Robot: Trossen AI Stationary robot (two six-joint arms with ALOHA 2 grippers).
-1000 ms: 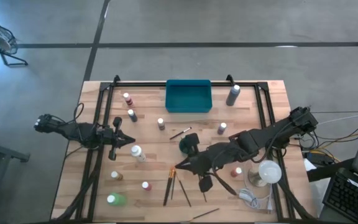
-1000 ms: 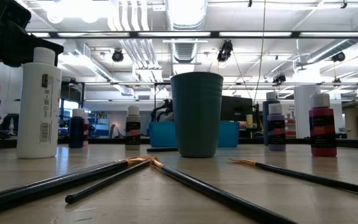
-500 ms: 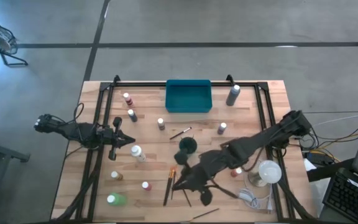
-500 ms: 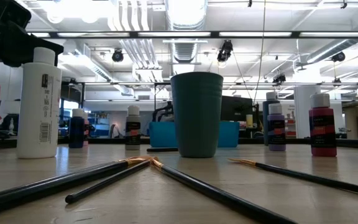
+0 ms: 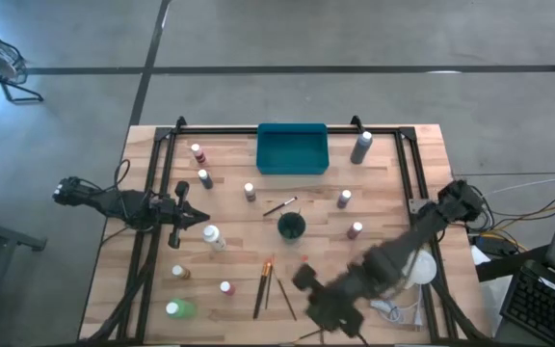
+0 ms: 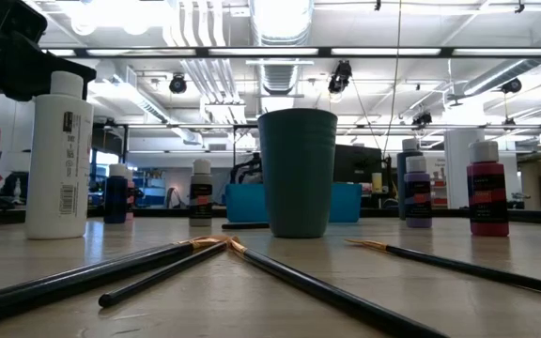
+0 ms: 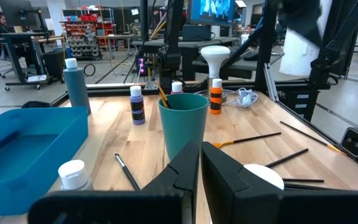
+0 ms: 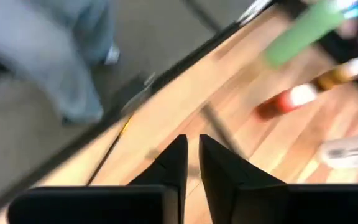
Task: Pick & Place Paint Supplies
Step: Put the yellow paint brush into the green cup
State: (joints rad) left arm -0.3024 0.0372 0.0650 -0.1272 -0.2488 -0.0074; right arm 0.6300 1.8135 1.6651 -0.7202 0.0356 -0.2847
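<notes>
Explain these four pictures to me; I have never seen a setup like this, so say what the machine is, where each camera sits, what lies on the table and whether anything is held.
This is a robot with two dark arms at a wooden table, each ending in a two-finger gripper. One picture looks straight down, one looks level across the tabletop, and two come from cameras on the wrists. The left gripper waits at the table's left side, shut and empty. The right gripper is blurred with motion near the front edge; its fingers stand almost together, and nothing shows between them. On the table are small white-capped paint bottles, several thin paintbrushes, a teal tray and a dark green cup with a brush standing in it.
</notes>
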